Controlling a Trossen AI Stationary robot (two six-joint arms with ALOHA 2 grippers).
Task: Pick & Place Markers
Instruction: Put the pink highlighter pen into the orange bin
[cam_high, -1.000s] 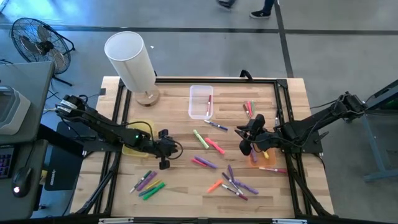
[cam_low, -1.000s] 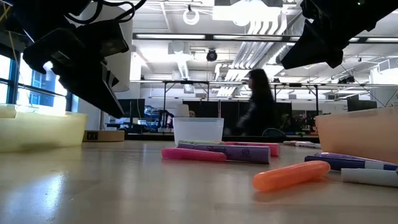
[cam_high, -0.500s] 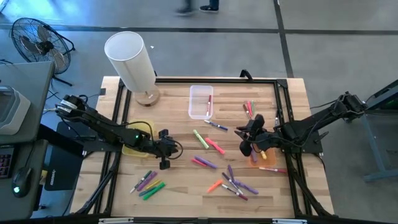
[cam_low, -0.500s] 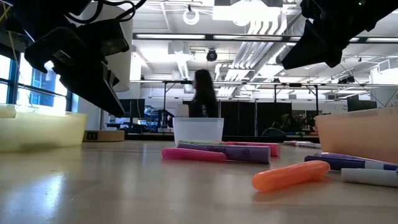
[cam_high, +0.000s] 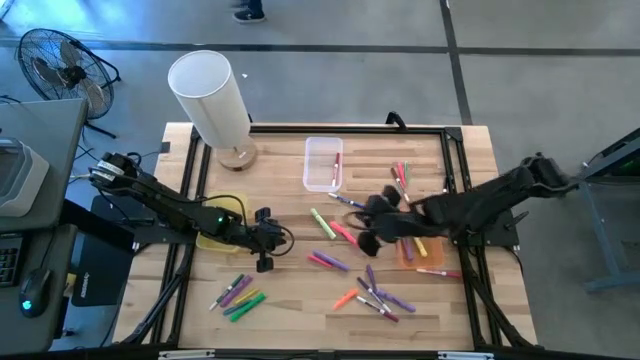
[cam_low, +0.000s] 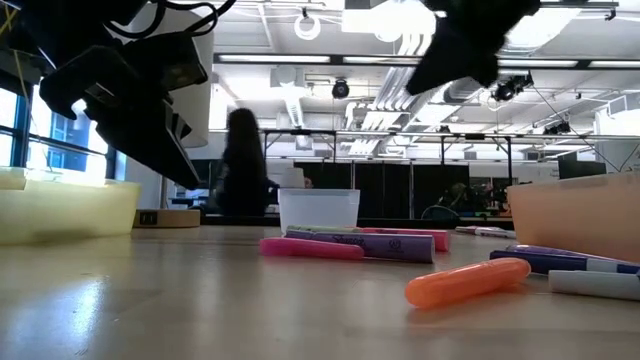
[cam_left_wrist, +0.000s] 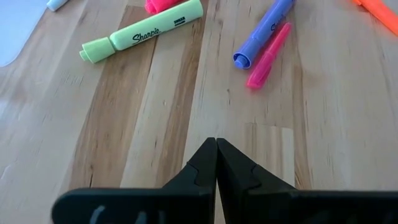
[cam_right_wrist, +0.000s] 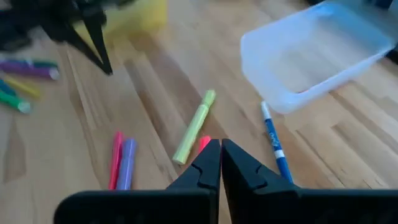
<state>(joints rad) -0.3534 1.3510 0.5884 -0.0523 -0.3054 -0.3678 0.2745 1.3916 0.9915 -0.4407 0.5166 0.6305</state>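
Markers (cam_high: 335, 232): scattered mid-table, just beside right end effector; others grouped near front edge.
Right end effector (cam_high: 366, 240): fingers pressed together, empty, above pink marker (cam_high: 347, 235).
Left end effector (cam_high: 264, 264): closed, empty, bare table (cam_high: 290, 300) around it.
Clear bin (cam_high: 323, 164): beyond both, near far edge.

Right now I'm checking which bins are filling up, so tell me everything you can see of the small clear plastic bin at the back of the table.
The small clear plastic bin is a rectangular, see-through tub with rounded corners and an open top, standing upright on the wooden table near its far edge, at the middle. One red marker lies inside along its right wall. A blue pen lies on the wood just in front of it, apart from it. Neither gripper touches the bin.
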